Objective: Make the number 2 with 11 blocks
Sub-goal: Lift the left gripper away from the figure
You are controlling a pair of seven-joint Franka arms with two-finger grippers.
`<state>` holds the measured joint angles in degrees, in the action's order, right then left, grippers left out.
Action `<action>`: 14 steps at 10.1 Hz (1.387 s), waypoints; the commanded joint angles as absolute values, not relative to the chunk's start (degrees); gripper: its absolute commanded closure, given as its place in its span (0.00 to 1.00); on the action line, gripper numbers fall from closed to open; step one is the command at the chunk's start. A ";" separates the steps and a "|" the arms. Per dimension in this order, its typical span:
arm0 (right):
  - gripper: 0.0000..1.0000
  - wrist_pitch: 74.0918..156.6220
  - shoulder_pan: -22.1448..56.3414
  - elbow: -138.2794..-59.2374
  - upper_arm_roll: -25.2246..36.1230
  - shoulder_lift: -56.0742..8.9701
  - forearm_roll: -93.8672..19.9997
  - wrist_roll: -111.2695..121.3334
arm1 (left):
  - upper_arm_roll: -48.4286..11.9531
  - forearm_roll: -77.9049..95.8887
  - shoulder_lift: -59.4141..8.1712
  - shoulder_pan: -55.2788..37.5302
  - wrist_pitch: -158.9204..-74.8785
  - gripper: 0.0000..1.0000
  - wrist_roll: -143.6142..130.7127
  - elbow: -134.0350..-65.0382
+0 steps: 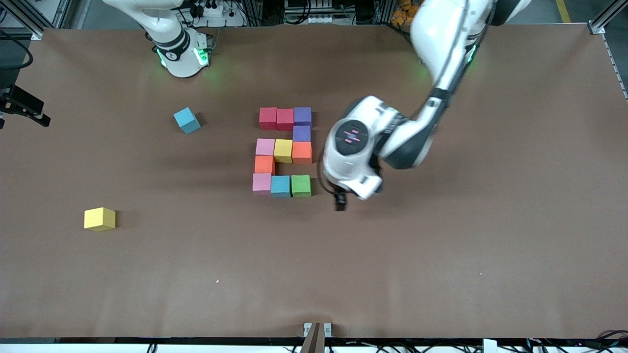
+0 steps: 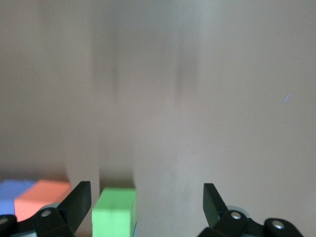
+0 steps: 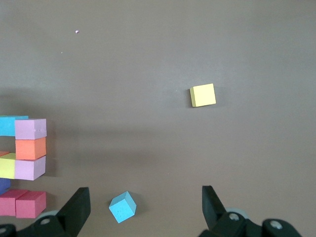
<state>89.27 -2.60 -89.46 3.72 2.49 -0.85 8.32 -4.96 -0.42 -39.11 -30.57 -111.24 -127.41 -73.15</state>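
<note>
Eleven blocks forming the number 2 (image 1: 283, 152) sit touching at mid-table. The left gripper (image 1: 339, 201), spread and empty, hangs just off the green block (image 1: 301, 186) at its four o'clock; a careless swing of that arm could clip the corner and skew the bottom row. Loose light blue block (image 1: 187, 120) and yellow block (image 1: 99, 218) lie well apart at ten and eight o'clock. The right gripper (image 3: 145, 207), spread, waits near its base.

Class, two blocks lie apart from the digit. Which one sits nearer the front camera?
The loose yellow block. It lies nearer the front camera than the loose light blue block, which sits closer to the right arm's base.
</note>
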 commanded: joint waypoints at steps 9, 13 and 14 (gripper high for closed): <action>0.00 88.77 -2.99 -88.95 3.69 2.46 -1.05 8.26 | -5.71 0.79 -18.73 -9.32 -101.69 0.00 -96.94 -94.73; 0.00 88.77 -2.99 -88.86 3.69 2.46 -0.97 8.26 | -5.71 0.88 -9.51 -6.52 -104.68 0.00 -86.53 -104.50; 0.00 88.77 -2.99 -88.94 3.69 2.46 -0.97 8.26 | -5.71 0.88 -8.62 -5.29 -104.33 0.00 -81.53 -104.50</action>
